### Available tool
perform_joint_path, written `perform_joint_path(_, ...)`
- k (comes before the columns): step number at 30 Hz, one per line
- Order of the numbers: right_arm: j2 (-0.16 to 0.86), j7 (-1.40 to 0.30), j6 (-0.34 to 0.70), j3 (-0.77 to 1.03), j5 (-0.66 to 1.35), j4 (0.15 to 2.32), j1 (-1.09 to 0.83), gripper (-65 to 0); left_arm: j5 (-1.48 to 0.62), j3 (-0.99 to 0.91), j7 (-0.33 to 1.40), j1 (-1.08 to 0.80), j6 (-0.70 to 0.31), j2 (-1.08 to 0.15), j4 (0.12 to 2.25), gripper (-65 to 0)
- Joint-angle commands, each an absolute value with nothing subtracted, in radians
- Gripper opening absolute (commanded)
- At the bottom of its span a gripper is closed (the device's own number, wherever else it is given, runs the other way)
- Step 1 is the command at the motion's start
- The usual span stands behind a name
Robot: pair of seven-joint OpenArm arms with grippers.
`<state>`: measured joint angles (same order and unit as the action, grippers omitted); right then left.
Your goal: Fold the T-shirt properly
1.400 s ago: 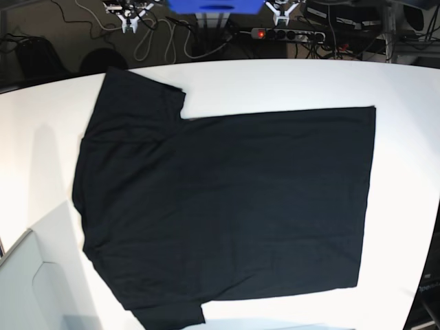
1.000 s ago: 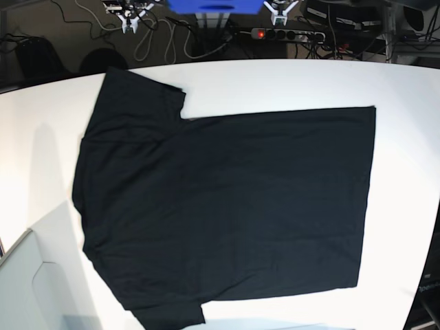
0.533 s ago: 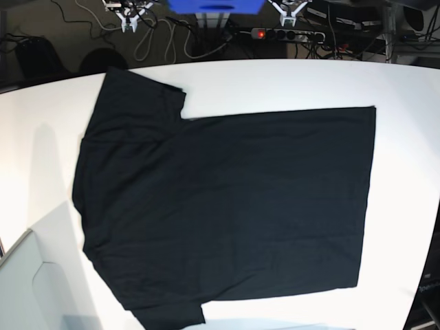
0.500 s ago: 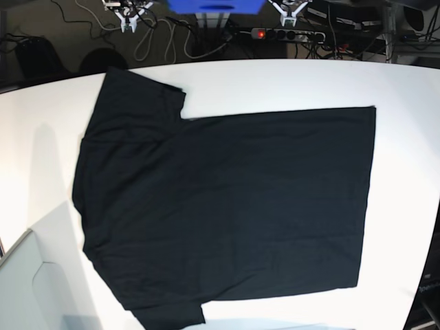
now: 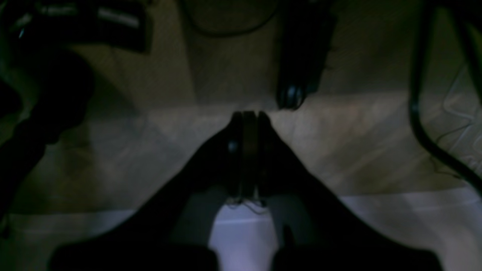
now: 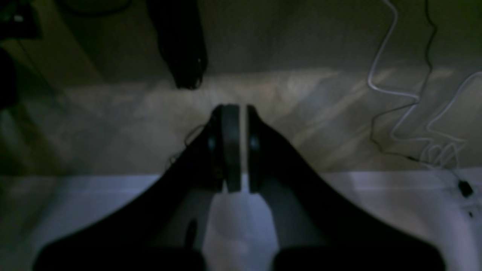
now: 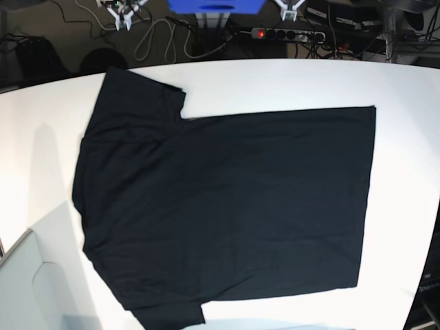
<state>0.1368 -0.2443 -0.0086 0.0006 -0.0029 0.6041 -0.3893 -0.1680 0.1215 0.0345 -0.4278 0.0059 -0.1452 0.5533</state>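
Observation:
The black T-shirt (image 7: pixel 227 206) lies flat and spread out on the white table (image 7: pixel 275 82), plain side up. Its sleeves and neck end are at the left and its hem at the right. No print shows. My right gripper (image 7: pixel 122 14) and left gripper (image 7: pixel 290 7) are far back at the top edge, beyond the table and away from the shirt. In the left wrist view my left gripper (image 5: pixel 248 116) is shut and empty over the floor. In the right wrist view my right gripper (image 6: pixel 237 111) is shut and empty, with only a thin slit between the fingers. Neither wrist view shows the shirt.
A power strip (image 7: pixel 285 33) with a red light and loose cables (image 7: pixel 155 41) lie on the dark floor behind the table. A blue object (image 7: pixel 214 5) stands at the back centre. A pale grey box (image 7: pixel 27 289) sits at the lower left corner.
Both grippers have pulled a little further back toward the top edge of the base view. The T-shirt has not moved.

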Motion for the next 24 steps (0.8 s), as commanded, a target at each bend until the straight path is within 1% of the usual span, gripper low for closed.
perform_joint_path(1, 0.148, -0.242, 0.001, 0.002, -0.001, 0.656, -0.433, -64.9, -0.171, 0.120, 0.035, -0.476, 0.004, -0.157, 0.601, -65.0)
perform_joint_path(3, 0.171, -0.262, 0.001, 0.008, -0.001, 0.768, -0.499, -64.9, -0.173, 0.120, 0.035, -0.538, 0.004, -0.160, 0.685, -65.0)
perform_joint_path(5, 0.191, -0.311, 0.001, 0.008, 0.002, 0.914, -0.570, -64.9, -0.189, 0.119, 0.035, -0.604, 0.005, -0.194, 0.789, -65.0)
perform_joint_path(9, 0.232, -0.386, 0.001, 0.012, 0.004, 1.205, -0.702, -64.9, -0.283, 0.119, 0.035, -0.702, 0.005, -0.225, 0.967, -65.0)
perform_joint_path(12, 0.263, -0.440, 0.001, 0.015, 0.004, 1.428, -0.792, -64.9, -0.344, 0.119, 0.035, -0.779, 0.007, -0.288, 1.127, -65.0)
perform_joint_path(14, 0.277, -0.481, 0.001, 0.041, 0.004, 1.567, -0.849, -64.9, -0.363, 0.119, 0.035, -0.828, 0.008, -0.309, 1.241, -65.0)
perform_joint_path(19, 0.275, -0.591, 0.001, 0.150, 0.004, 1.891, -0.961, -64.9, -0.361, 0.117, 0.035, -0.954, 0.010, -0.366, 1.527, -65.0)
perform_joint_path(22, 0.274, -0.656, 0.002, 0.213, 0.004, 2.074, -1.006, -64.9, -0.360, 0.027, 0.035, -1.047, 0.010, -0.364, 1.712, -65.0)
perform_joint_path(24, 0.274, -0.665, 0.002, 0.225, 0.004, 2.126, -1.015, -64.9, -0.363, -0.047, 0.035, -1.093, 0.010, -0.338, 1.807, -65.0)
